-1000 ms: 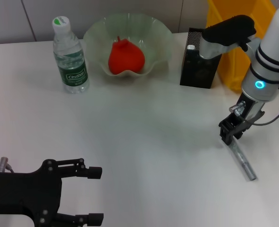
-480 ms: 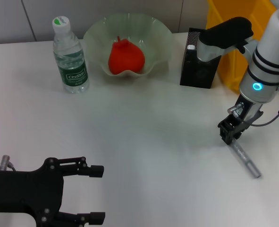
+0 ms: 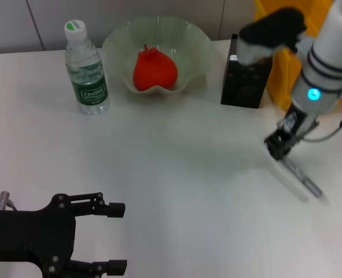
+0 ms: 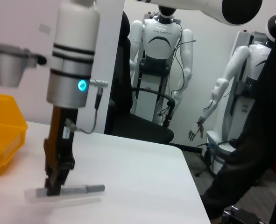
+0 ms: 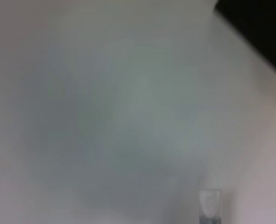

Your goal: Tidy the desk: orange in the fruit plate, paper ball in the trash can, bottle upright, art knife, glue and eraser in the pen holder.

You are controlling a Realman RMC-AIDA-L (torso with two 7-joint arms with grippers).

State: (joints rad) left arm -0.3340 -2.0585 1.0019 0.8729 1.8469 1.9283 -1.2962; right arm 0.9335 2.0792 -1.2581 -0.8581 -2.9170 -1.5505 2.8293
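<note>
Art knife (image 3: pixel 301 178) pinched at one end in right hand (image 3: pixel 276 147), prob. lifting off surface (image 3: pixel 176 174) toward pen holder (image 3: pixel 246 81); left hand (image 3: pixel 110 237) open, parked near-left.

Open desk (image 3: pixel 182 174) centre, bottle (image 3: pixel 87 69), fruit plate (image 3: pixel 159 43), pen holder (image 3: pixel 246 81) lining far edge

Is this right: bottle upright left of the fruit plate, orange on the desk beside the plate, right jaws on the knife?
Not quite. The orange sits inside the fruit plate, not on the desk; the head view shows it. The rest holds: the bottle stands upright left of the plate, and the right gripper clamps one end of the art knife.
</note>
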